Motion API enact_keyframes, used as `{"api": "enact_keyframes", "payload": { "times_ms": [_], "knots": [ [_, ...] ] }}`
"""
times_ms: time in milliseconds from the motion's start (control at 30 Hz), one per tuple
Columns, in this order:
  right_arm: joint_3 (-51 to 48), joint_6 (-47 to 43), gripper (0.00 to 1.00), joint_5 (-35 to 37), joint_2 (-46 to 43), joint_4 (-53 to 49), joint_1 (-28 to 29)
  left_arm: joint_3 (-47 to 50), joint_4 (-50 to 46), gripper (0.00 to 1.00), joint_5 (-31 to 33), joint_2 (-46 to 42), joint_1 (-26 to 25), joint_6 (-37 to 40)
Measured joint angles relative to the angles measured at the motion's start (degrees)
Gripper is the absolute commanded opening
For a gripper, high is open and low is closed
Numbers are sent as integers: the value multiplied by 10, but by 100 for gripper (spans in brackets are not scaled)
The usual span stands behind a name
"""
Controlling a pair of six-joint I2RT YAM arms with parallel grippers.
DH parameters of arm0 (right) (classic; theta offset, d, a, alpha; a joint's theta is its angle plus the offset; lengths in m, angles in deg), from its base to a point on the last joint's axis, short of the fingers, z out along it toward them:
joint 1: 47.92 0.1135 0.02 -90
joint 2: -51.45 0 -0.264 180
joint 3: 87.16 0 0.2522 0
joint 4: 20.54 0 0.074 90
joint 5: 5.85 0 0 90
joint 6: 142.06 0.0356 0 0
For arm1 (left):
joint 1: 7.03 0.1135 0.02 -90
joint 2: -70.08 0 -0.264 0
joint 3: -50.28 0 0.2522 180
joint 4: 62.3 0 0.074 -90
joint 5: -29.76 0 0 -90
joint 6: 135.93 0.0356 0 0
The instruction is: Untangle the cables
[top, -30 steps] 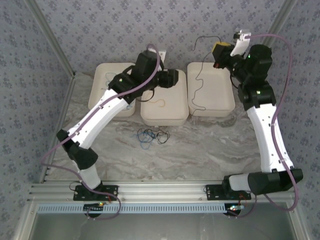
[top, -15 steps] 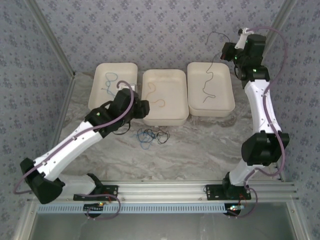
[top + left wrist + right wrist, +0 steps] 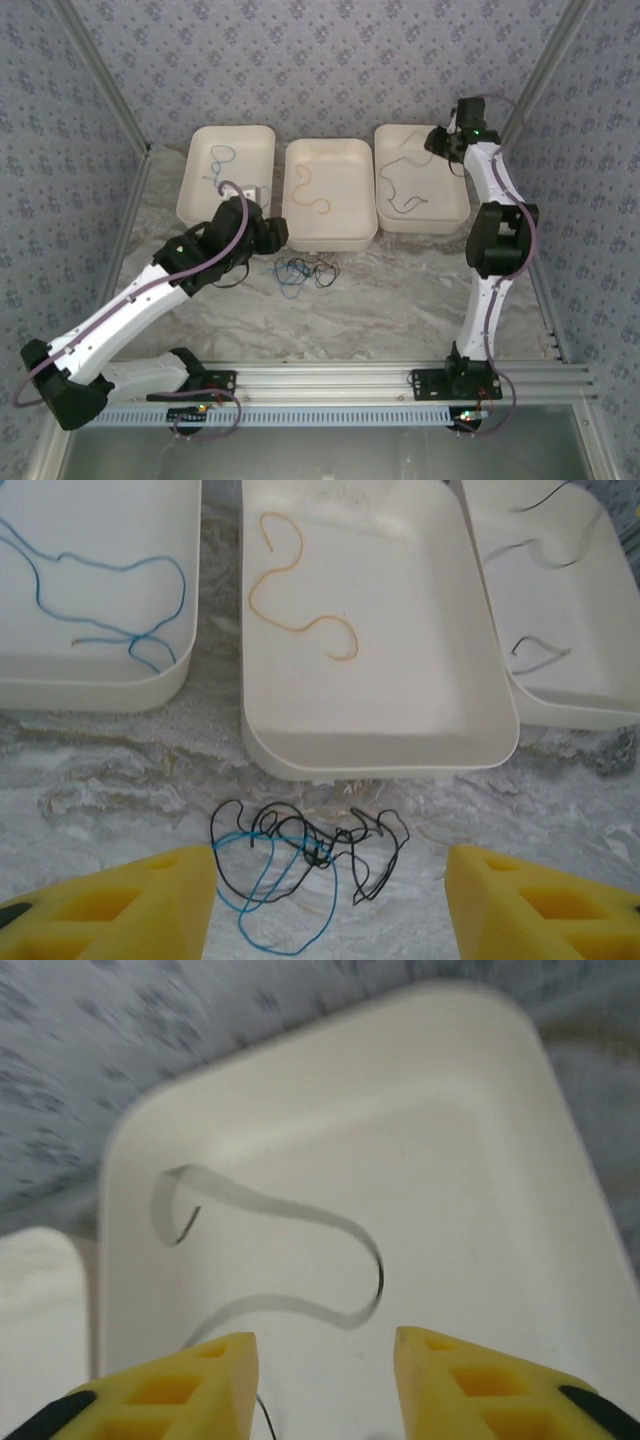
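The tangle of black and blue cables [image 3: 300, 865] sits mid-bench, right in front of the middle tray [image 3: 380, 762]. The left gripper [image 3: 330, 905] hovers over it, jaws wide apart and empty. A blue cable [image 3: 120, 565] lies in the left tray [image 3: 90, 692], a tan cable [image 3: 290, 628] in the middle one, and a black cable [image 3: 270, 1203] in the right tray [image 3: 520, 1110]. The right gripper [image 3: 325, 1380] hangs there, jaws apart, holding nothing.

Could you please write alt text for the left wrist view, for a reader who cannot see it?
A knot of black and blue cables lies on the table between the yellow fingers of the open left gripper. Beyond stand three white trays: left tray with a blue cable, middle tray with a yellow-tan cable, right tray with a black cable.
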Motion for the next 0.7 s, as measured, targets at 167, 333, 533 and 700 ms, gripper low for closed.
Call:
{"api": "enact_keyframes", "payload": {
  "times_ms": [167,333,533,700],
  "knots": [
    [-50,-2,56,19,-37,-8,11,66,-12,63,0,-12,0,-34],
    [-164,-2,52,43,-196,28,39,138,-12,64,-5,-21,10,-75],
    [-404,4,52,80,-487,144,163,226,39,64,-59,-2,98,-119],
    [-619,27,51,107,-619,227,317,254,118,65,-122,57,144,-168]
  ]
}}
